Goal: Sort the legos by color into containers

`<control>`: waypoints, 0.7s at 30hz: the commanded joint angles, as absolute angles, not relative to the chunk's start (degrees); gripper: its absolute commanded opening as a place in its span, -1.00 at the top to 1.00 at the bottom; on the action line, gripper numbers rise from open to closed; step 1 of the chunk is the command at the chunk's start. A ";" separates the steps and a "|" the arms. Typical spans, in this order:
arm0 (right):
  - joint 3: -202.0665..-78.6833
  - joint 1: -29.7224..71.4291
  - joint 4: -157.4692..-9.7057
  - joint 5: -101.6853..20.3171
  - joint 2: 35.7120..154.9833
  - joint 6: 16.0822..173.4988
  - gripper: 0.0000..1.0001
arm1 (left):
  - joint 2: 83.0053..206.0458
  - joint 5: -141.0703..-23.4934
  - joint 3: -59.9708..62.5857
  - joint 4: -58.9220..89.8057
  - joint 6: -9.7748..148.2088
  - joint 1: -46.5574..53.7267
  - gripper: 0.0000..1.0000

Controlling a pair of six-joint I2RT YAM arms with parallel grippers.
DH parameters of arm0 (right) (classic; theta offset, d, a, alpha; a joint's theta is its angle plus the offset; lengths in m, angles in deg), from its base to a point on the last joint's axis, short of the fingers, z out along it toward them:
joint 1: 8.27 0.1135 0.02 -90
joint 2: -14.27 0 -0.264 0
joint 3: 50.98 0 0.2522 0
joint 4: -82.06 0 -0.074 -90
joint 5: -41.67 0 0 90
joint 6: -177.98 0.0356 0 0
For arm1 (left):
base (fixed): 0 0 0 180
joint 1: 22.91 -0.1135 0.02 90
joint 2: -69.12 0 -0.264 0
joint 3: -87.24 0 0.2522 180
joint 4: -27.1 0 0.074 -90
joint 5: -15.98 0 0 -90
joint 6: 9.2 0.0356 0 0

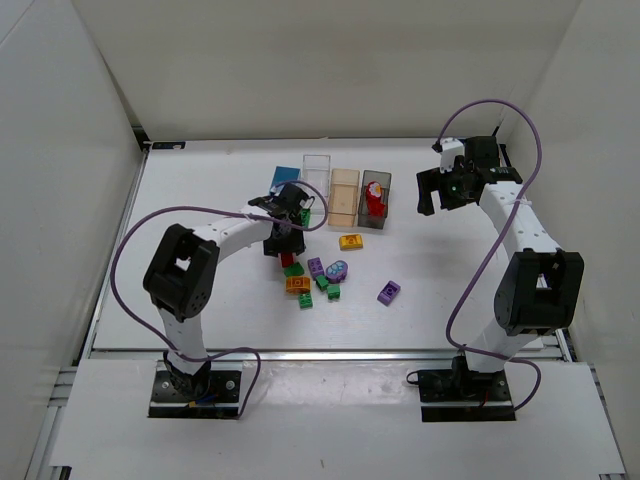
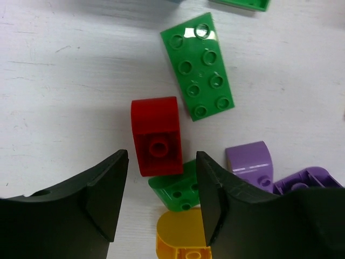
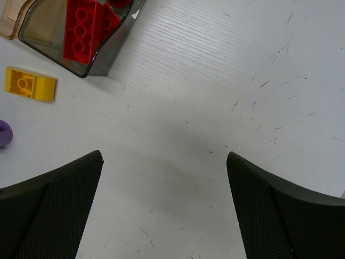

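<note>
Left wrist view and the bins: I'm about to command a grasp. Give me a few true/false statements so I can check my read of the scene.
1. The left gripper is open, and the red brick lies in line with the gap between its fingers. True.
2. The right gripper is holding a purple brick. False: it is open and empty above the bare table.
3. The dark grey bin already has red bricks in it. True.
4. The yellow brick seen in the right wrist view sits inside the peach bin. False: it lies on the table, outside every bin, near the dark grey one.
</note>
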State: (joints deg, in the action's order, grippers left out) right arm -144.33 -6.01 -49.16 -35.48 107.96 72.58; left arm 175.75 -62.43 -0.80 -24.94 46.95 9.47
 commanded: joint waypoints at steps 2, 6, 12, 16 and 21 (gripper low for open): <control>-145.25 -6.25 -49.64 -34.09 107.52 72.68 -0.98 | 176.34 -61.71 0.18 -23.49 47.31 8.11 -0.21; -145.69 -6.25 -49.64 -34.26 108.13 72.42 -0.97 | 177.22 -62.15 0.35 -23.14 47.57 7.85 -0.04; -145.25 -6.25 -49.55 -34.61 108.13 72.16 -0.97 | 176.44 -64.96 -0.26 -21.56 50.73 8.02 0.50; -145.25 -6.25 -49.55 -34.61 107.87 72.24 -0.97 | 171.35 -69.52 -0.62 -18.23 56.09 9.60 0.64; -145.25 -6.25 -49.55 -34.26 107.17 72.68 -0.97 | 164.67 -79.72 -6.23 -15.58 65.23 11.80 0.66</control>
